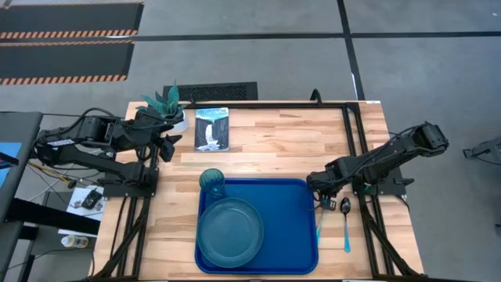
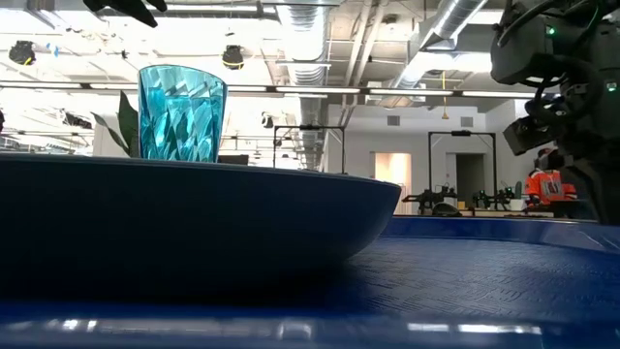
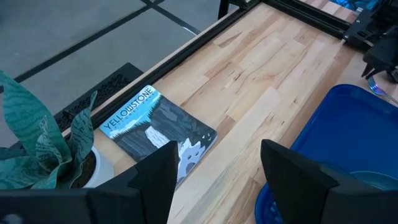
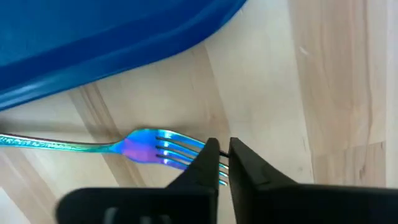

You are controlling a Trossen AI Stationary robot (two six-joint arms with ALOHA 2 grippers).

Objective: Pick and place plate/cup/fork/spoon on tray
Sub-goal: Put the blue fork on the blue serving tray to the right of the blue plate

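Note:
The blue tray (image 1: 297, 227) lies on the table's near middle. The teal plate (image 1: 229, 231) rests flat on the tray's left half. The teal cup (image 1: 212, 182) stands upright at the tray's far left corner. The fork (image 1: 319, 223) and the spoon (image 1: 345, 223) lie on the wood just right of the tray, handles toward the near edge. My right gripper (image 1: 324, 201) is down at the fork's tine end and shut on it. My left gripper (image 1: 167, 146) is open and empty, above the table's far left by the plant. My right gripper pinches the tips of the fork's tines (image 4: 199, 149) between its two fingertips (image 4: 208, 155). The fingers come from above, pointing down, at the fork's far end. The fork still lies flat on the wood, its handle (image 4: 56, 144) running along the tray's edge.
A white pot with a green plant (image 1: 166, 106) and a printed booklet (image 1: 211, 128) sit at the table's far left. Black frame rails (image 1: 356, 133) run along the right side. Bare wood (image 1: 282, 145) lies between the booklet and the tray.

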